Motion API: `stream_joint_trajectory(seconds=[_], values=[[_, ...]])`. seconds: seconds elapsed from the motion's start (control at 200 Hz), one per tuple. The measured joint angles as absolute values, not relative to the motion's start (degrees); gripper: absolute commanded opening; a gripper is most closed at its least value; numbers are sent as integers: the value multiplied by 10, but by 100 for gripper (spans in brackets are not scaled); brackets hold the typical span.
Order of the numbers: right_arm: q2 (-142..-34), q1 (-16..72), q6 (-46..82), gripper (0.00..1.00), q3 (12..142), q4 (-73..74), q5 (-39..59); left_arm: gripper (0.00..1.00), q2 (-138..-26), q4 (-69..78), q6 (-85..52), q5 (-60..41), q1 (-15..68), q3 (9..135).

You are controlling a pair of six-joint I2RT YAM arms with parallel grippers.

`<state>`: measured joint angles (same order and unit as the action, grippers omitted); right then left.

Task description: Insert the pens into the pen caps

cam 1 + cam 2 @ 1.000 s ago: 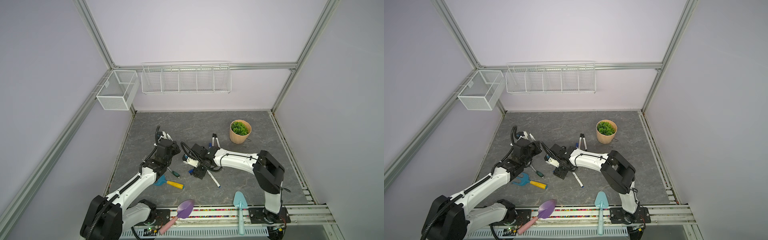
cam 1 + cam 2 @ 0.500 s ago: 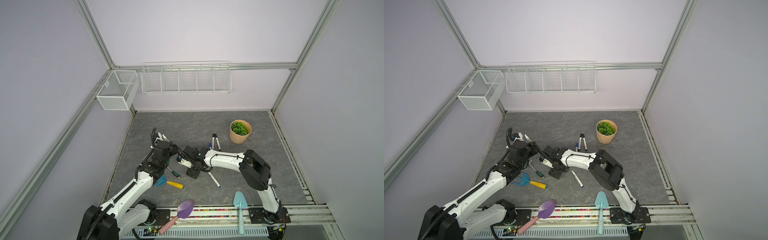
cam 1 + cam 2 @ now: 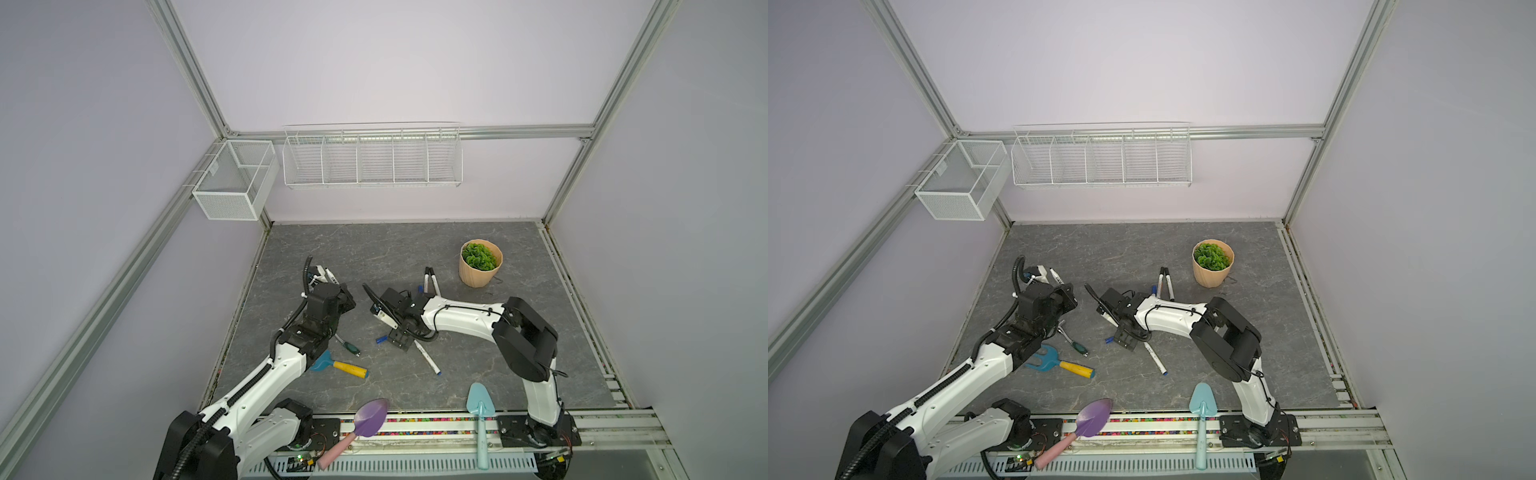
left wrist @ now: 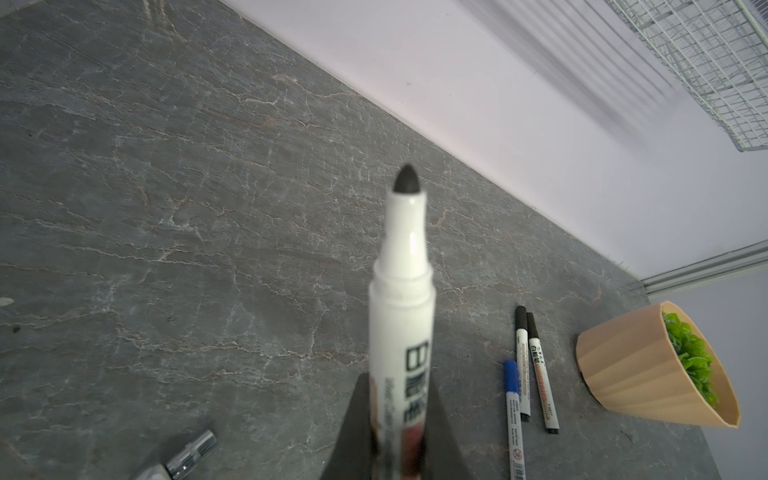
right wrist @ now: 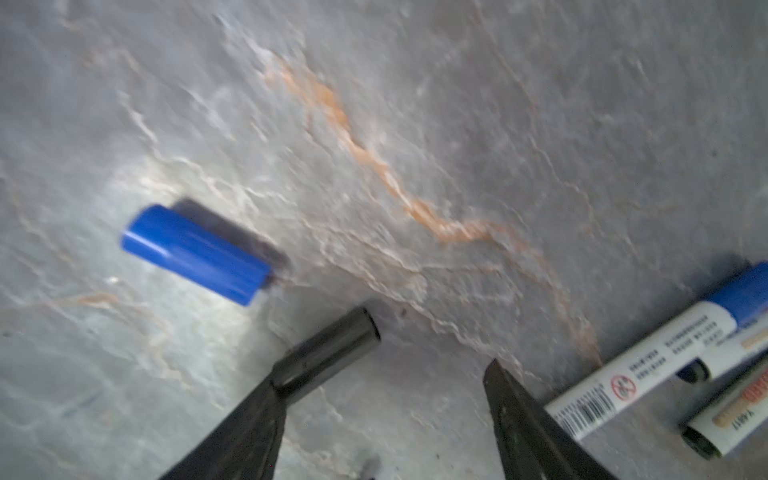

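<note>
My left gripper point(image 4: 400, 419) is shut on an uncapped white pen point(image 4: 401, 316), black tip pointing away from it; in both top views it point(image 3: 337, 289) hovers left of centre. My right gripper point(image 5: 386, 370) is open just above the table with nothing between its fingers. A black pen cap point(image 5: 332, 353) lies against one fingertip, and a blue pen cap point(image 5: 195, 253) point(image 3: 380, 340) lies a little farther off. Another pen point(image 3: 428, 358) lies beside the right gripper point(image 3: 401, 340). Three capped pens point(image 3: 430, 282) point(image 4: 528, 374) lie together toward the pot.
A green-handled wrench point(image 3: 347, 343) and a blue fork with a yellow handle point(image 3: 338, 365) lie near the left arm. A plant pot point(image 3: 480, 264) stands at the back right. A purple scoop point(image 3: 370, 417) and a teal trowel point(image 3: 480, 403) rest at the front edge.
Both grippers swung slightly left half a second ago and only the right is back near its earlier spot. The left keeps hold of the pen and the right stays open.
</note>
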<state>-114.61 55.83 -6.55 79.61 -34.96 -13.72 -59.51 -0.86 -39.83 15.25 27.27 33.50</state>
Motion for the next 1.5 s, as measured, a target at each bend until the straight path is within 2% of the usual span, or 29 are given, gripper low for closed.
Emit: stream_joint_trajectory(seconds=[0.135, 0.335, 0.675, 0.825, 0.96, 1.039, 1.224, 1.504], values=[[-1110, 539, -59, 77, 770, -351, -133, 0, -605, 0, -398, 140, 273, 335], [-1075, 533, -42, 72, 769, -344, -73, 0, -615, 10, -401, 129, 273, 331], [-1163, 524, -12, 55, 811, -354, -45, 0, -615, 16, -389, 93, 273, 326], [-1167, 521, -10, 40, 816, -356, -57, 0, -615, 17, -380, 75, 273, 326], [-1175, 521, -6, 16, 827, -359, -63, 0, -618, 21, -368, 50, 273, 326], [-1177, 519, 2, 8, 830, -359, -65, 0, -625, 24, -356, 29, 273, 326], [-1145, 493, 13, 7, 814, -341, -44, 0, -655, 29, -322, -42, 274, 334], [-893, 363, 107, 7, 740, -204, 121, 0, -696, 78, -246, -139, 368, 343]])
